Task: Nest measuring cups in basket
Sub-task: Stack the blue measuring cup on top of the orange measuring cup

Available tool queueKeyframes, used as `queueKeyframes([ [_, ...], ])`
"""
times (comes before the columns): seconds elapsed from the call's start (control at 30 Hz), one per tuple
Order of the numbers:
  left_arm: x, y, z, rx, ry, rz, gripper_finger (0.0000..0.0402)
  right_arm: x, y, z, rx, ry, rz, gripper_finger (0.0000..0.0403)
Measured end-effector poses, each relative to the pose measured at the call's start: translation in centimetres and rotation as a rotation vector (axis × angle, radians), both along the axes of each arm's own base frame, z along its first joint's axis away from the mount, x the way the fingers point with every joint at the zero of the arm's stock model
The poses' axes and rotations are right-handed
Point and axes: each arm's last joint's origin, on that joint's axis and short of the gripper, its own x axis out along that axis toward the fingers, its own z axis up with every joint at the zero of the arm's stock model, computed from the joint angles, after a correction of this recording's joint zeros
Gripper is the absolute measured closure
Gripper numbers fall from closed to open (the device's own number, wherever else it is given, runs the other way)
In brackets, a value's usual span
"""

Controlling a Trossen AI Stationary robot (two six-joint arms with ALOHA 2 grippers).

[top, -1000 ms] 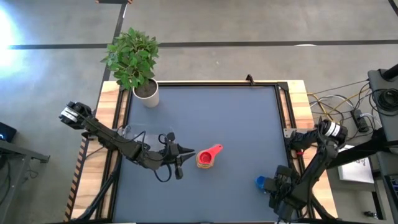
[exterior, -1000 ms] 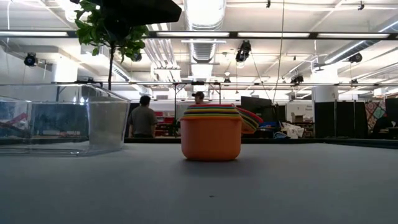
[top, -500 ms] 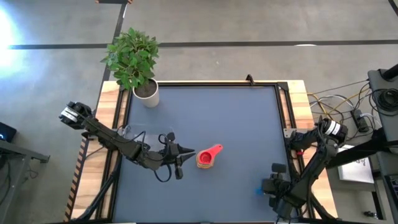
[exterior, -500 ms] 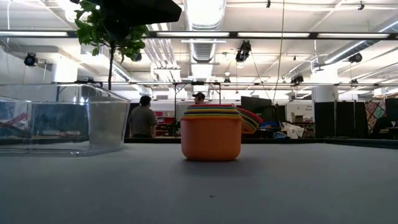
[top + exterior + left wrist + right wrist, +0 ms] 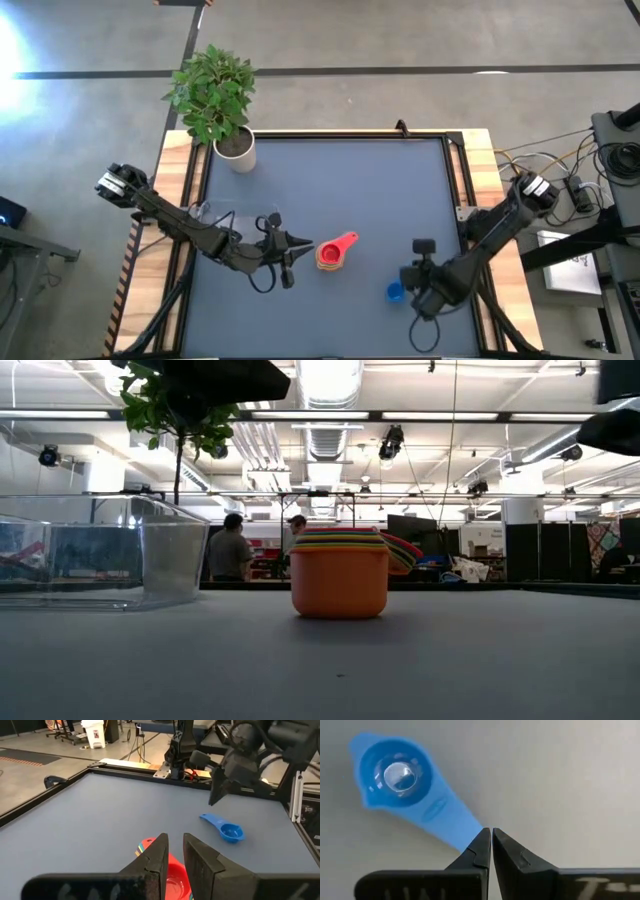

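A stack of nested measuring cups (image 5: 330,257), orange at the bottom and red on top (image 5: 340,575), stands near the table's middle. My left gripper (image 5: 298,250) hovers just left of it, its fingers (image 5: 174,840) a narrow gap apart over the red cup (image 5: 172,882). The blue cup (image 5: 395,291) lies on its base on the table to the right (image 5: 227,830). My right gripper (image 5: 407,287) points down, shut (image 5: 491,832), over the end of the blue handle (image 5: 455,830). The left wrist view shows a gap between them. The clear basket (image 5: 100,550) stands at the left, under my left arm (image 5: 205,213).
A white pot with a green plant (image 5: 235,150) stands at the table's far left corner. The blue-grey table top (image 5: 380,190) has a raised dark frame around it. People stand in the room beyond the table (image 5: 232,550).
My right gripper has shut, rolled at the wrist, risen a little and gone toward the table's left. The blue cup now lies farther left on the table than a second ago.
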Motion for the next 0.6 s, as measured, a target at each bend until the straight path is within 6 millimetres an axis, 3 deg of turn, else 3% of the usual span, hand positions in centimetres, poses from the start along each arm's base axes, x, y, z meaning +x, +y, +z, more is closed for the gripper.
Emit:
queueKeyframes([
  [0.23, -0.04, 0.02, -0.14, 0.007, 0.014, 0.0, 0.0361, 0.14, -0.59, 0.69, 0.046, 0.084, 0.175, 0.0363],
  [0.6, -0.04, 0.02, -0.15, 0.004, 0.013, 0.001, 0.0361, 0.71, 0.12, 0.22, 0.094, 0.058, 0.398, 0.019],
])
